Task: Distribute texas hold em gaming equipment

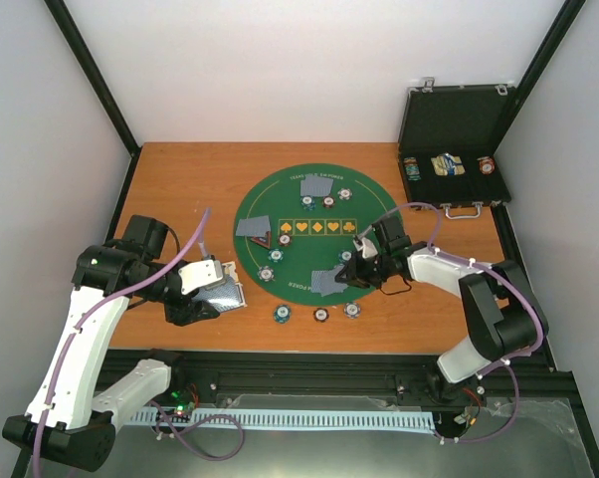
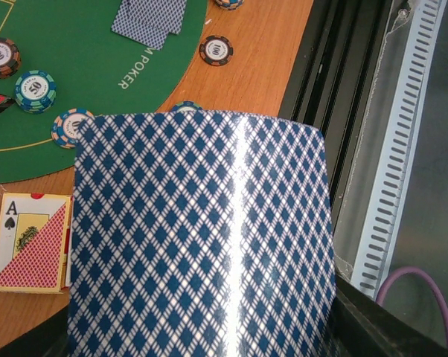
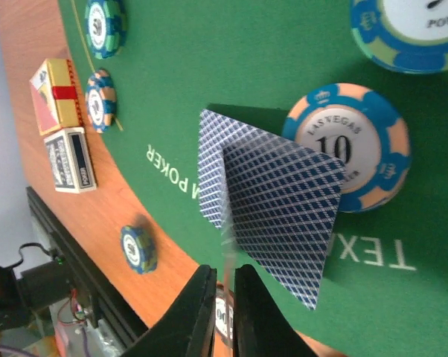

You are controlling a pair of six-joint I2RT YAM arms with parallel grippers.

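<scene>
Two hands observed. Left hand (image 1: 208, 291) clamps a blue-backed deck (image 2: 202, 238) above the desk (image 1: 180, 179), a card box (image 2: 30, 242) beside it. On the green mat (image 1: 280, 189), the right hand (image 3: 224, 277), pinched shut, meets two overlapped cards (image 3: 276, 208) beside a 10 chip (image 3: 347, 149).

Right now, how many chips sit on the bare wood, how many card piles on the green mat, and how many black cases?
Chips on the wood: 3
Card piles on the mat: 3
Black cases: 1
Total: 7
</scene>
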